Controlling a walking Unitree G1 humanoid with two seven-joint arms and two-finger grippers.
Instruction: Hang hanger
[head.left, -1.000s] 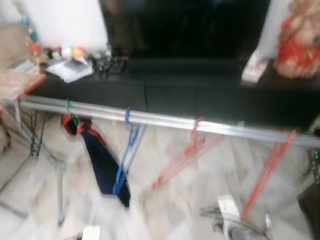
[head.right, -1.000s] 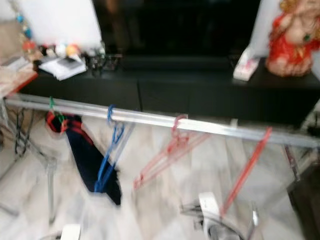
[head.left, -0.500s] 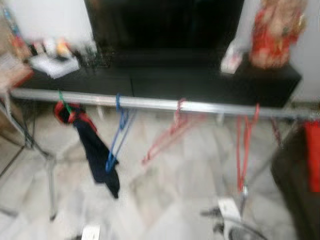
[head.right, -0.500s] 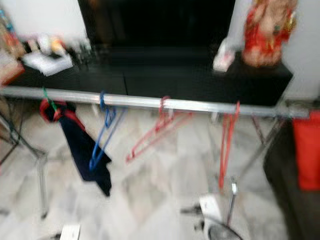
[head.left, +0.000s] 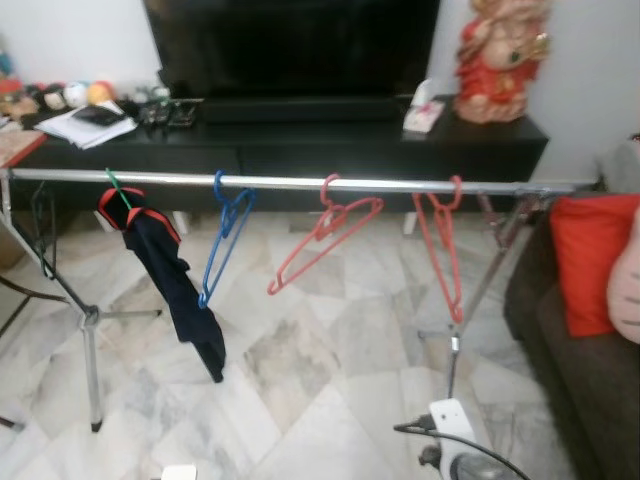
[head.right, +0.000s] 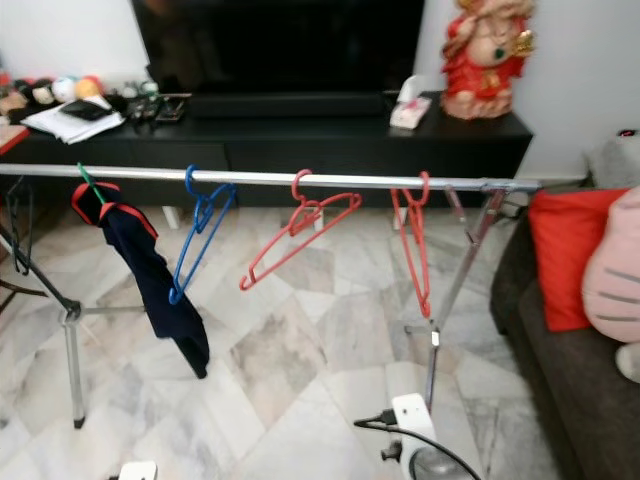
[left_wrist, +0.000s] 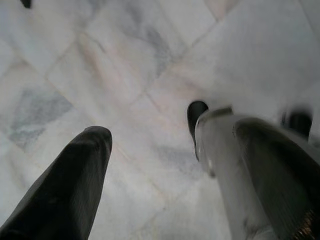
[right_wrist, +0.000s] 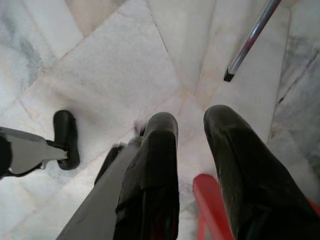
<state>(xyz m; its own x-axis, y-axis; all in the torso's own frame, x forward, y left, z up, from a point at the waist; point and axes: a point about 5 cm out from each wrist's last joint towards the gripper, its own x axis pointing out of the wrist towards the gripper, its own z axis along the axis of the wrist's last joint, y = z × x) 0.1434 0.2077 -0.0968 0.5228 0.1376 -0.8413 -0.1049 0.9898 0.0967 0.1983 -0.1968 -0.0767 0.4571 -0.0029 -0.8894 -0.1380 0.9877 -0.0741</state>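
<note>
Camera panned right, red hanger (right_wrist: 210, 210) between right pincer (right_wrist: 192, 120) fingers

silver rail (head.left: 300, 183), four hangers, dark garment (head.left: 178, 285)

**What the views cut off or leave unclear**

The rail (head.left: 300, 183) runs out of the left eye view at its left edge. The red cushion (head.left: 592, 262) is cut by the right edge, as is a pale pink thing (head.left: 626, 285) that cannot be identified. In the right wrist view, a red thing (right_wrist: 212, 205) between the right pincer's (right_wrist: 192, 125) fingers is mostly hidden. Items on the black table (head.left: 300, 150) at far left are too small to tell.
</note>
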